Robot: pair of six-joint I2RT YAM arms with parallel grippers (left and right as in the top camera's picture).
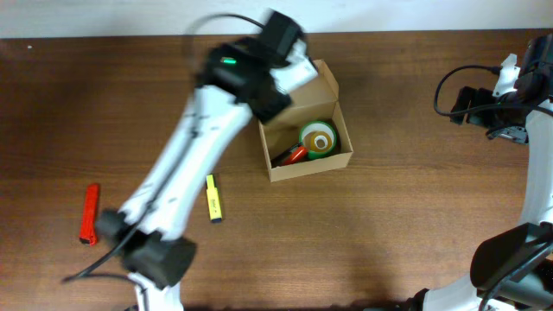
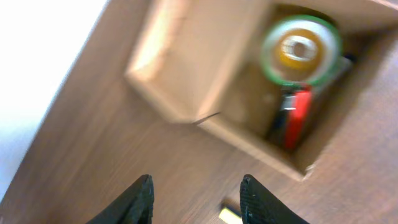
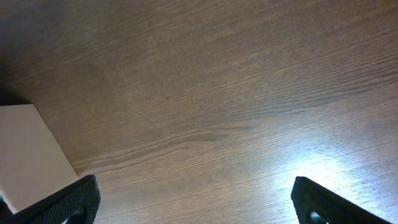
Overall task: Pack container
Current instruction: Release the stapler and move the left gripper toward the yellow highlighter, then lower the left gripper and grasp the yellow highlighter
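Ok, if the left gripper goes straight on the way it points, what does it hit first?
Likely the container, at its near corner, not the tape roll inside it. The left gripper is open and empty. Depth is unclear, so it could touch the bare table first.

LEFT: your white-and-black left arm [image 1: 186, 155] stretches diagonally from lower left to top centre of the overhead view, blurred | your black two-finger left gripper [image 2: 196, 190] has its jaws parted | RIGHT: your white-and-black right arm [image 1: 537, 194] stands at the right edge | your black two-finger right gripper [image 3: 196, 199] has its jaws spread wide

L wrist blurry; glare on table [image 3: 329, 165].
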